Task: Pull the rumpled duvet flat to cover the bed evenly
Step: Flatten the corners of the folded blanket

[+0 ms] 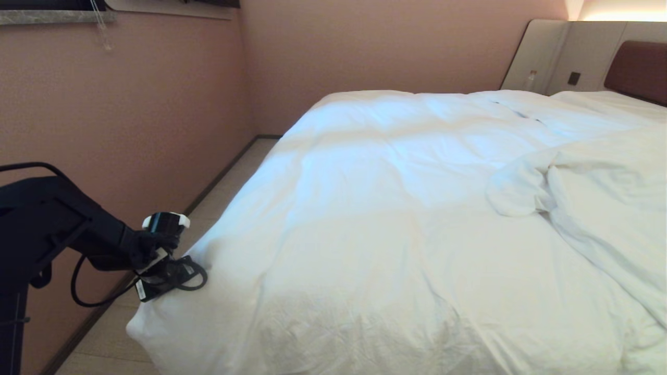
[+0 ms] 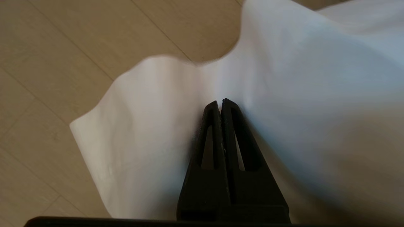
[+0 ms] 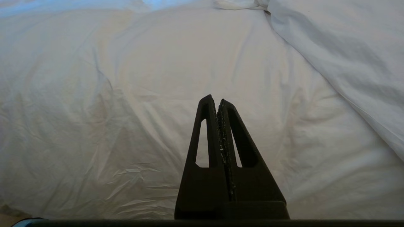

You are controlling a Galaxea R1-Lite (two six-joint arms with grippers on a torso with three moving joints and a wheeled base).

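The white duvet covers most of the bed, whose brown headboard shows at the far right. The duvet's right part lies folded back in a rumpled heap. At the near left corner my left gripper is shut on the duvet's edge. In the left wrist view the gripper pinches the cloth, creases run to its tips, and the corner hangs over the floor. My right gripper is shut on nothing and hovers over the creased duvet; it is outside the head view.
A pink wall runs along the bed's left side, with a narrow strip of pale wood floor between them. Beige panels frame the headboard, and a small bottle stands there.
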